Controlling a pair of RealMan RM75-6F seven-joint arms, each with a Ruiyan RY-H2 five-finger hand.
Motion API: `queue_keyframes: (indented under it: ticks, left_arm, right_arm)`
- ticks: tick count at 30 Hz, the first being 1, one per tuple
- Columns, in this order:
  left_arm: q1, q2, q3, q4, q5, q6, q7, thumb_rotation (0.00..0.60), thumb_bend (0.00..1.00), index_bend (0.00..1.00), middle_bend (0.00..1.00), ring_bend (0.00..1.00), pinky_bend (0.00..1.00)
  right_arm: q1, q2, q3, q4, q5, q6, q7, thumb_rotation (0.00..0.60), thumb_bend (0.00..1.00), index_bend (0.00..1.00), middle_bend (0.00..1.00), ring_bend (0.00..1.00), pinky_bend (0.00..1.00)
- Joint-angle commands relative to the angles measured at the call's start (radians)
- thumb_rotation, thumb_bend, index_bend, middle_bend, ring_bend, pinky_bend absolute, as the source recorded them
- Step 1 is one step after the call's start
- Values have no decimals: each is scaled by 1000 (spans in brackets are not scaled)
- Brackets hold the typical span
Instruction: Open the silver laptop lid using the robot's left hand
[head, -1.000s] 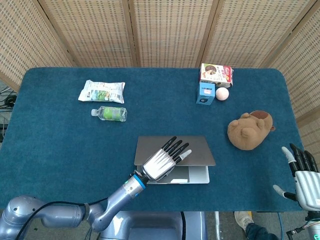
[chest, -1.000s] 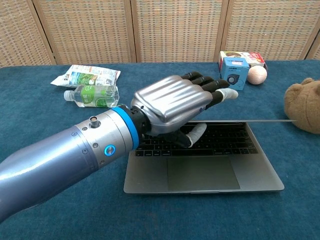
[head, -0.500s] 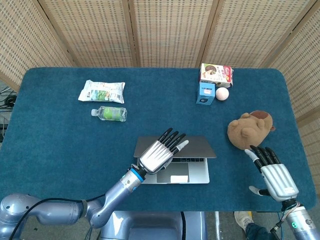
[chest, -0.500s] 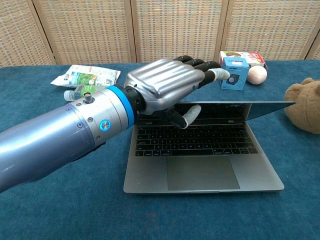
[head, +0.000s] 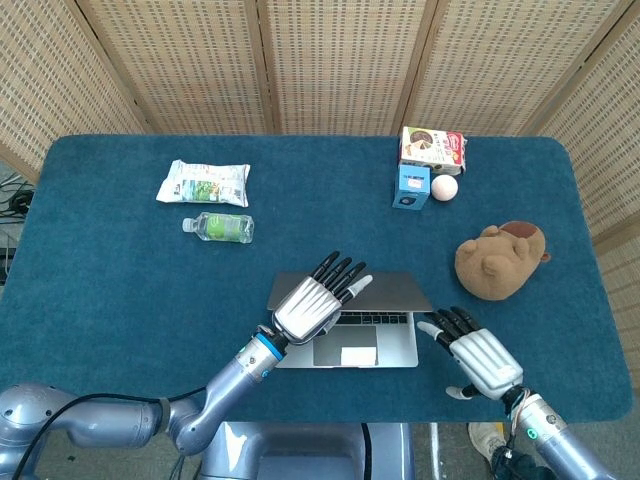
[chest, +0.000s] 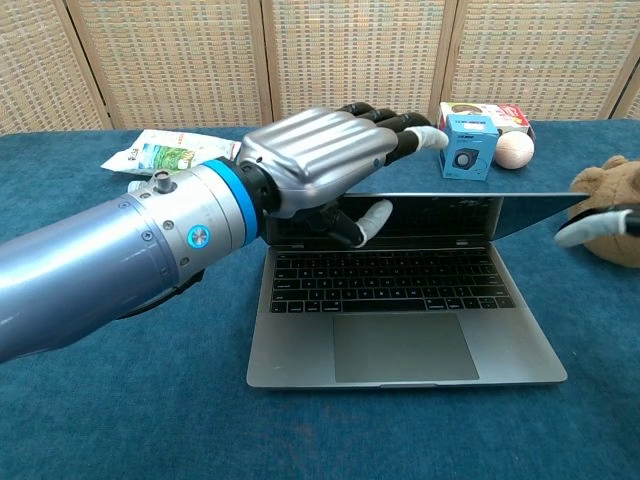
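Observation:
The silver laptop (head: 365, 345) (chest: 385, 290) lies near the table's front edge with its lid (head: 398, 290) (chest: 455, 215) partly raised, keyboard showing. My left hand (head: 310, 302) (chest: 315, 165) holds the lid's left part: its fingers lie over the lid's top edge and back, and the thumb presses on the screen side. My right hand (head: 478, 357) hovers just right of the laptop's base with fingers spread and nothing in it. In the chest view only its fingertips (chest: 590, 228) show, by the lid's right corner.
A brown plush bear (head: 500, 260) (chest: 605, 205) sits right of the laptop. At the back right are a snack box (head: 433, 148), a small blue box (head: 411, 185) and a pale ball (head: 444, 187). A snack bag (head: 204, 183) and a water bottle (head: 220, 227) lie back left.
The lid has risen from nearly flat to partly raised under my left hand. My right hand has come in from the table's right edge to beside the laptop.

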Motion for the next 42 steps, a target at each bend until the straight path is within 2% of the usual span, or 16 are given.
queue_keyframes:
  ticks: [1,12,28,42]
  left_arm:
    - [-3,4,-1,-2,-2,2,-1,535,607,20,0,0,0]
    - [-18,11,-3,5,-12,12,7,534,606,20,0,0,0]
    - [-21,29,-10,8,-46,28,5,533,613,20,0,0,0]
    - [-25,39,-21,15,-74,39,-6,536,612,20,0,0,0]
  right_arm:
    - [37,-38,-9,15,-1,-46,7,600,53,117,89,0,0]
    - [96,-116,-19,44,15,-99,15,600,53,118,89,0,0]
    - [138,-178,-57,97,52,-159,4,600,53,118,90,0,0]
    - [185,-188,-76,109,118,-245,-39,600,53,118,90,0,0]
